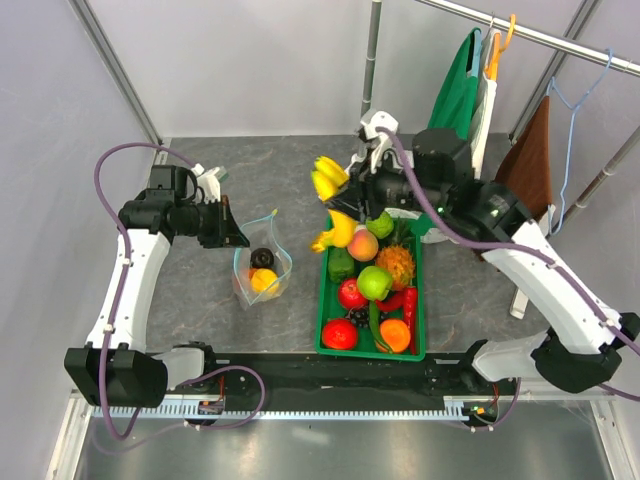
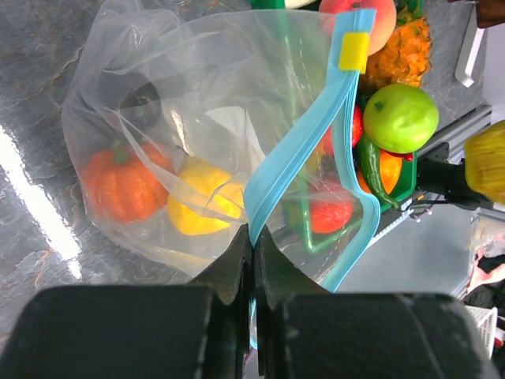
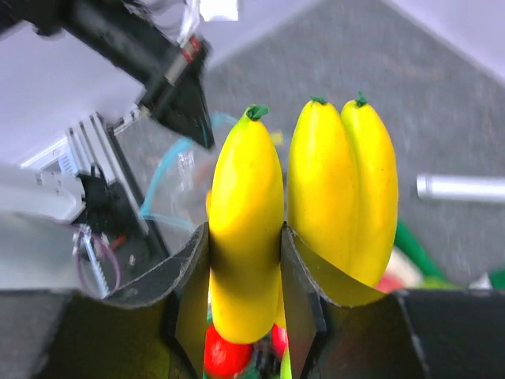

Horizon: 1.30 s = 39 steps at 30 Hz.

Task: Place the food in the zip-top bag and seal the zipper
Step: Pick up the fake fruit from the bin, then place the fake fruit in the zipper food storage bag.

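Observation:
The clear zip-top bag (image 1: 262, 268) stands open on the table with an orange pumpkin (image 2: 125, 180), a yellow piece (image 2: 203, 199) and a dark piece (image 2: 140, 103) inside. My left gripper (image 1: 240, 240) is shut on its light-blue zipper strip (image 2: 296, 150) and holds the mouth up. My right gripper (image 1: 345, 185) is shut on one banana of a yellow banana bunch (image 1: 326, 180), held in the air above the crate's far end, right of the bag. In the right wrist view the bunch (image 3: 316, 197) fills the jaws, with the bag behind it.
A green crate (image 1: 322, 330) right of the bag holds more toy food: green apple (image 1: 375, 283), peach (image 1: 362, 245), pineapple (image 1: 396, 263), tomatoes, peppers. A clothes rack (image 1: 520, 30) with hangers stands at the back right.

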Each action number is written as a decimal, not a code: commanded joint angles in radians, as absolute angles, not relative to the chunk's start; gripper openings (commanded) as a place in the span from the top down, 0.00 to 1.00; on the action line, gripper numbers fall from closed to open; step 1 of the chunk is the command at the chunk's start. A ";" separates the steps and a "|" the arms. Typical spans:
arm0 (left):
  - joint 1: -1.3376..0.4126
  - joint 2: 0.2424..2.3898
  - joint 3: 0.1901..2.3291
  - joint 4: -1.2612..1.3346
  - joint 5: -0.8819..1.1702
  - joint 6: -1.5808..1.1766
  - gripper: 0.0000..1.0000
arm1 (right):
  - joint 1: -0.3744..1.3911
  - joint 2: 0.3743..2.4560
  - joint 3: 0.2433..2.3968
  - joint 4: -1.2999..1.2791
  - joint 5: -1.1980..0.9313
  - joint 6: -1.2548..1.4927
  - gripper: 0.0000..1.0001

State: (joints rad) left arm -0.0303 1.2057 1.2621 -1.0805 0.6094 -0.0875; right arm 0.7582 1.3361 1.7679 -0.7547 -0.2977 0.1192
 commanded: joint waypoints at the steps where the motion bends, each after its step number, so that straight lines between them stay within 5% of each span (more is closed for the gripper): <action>1: -0.031 1.221 1.269 -1.049 0.673 -0.126 0.98 | 0.888 1.305 1.646 -0.289 -0.229 0.030 1.00; 10: -0.026 1.220 1.284 -1.062 0.698 -0.132 0.98 | 1.156 1.416 1.586 -0.057 -0.114 -0.322 1.00; 25: -0.021 1.215 1.269 -1.060 0.721 -0.135 0.98 | 1.204 1.391 1.390 -0.087 -0.086 -0.569 1.00; 39: -0.012 1.232 1.261 -1.066 0.890 -0.143 0.98 | 1.227 1.466 1.011 0.482 -0.034 -1.034 1.00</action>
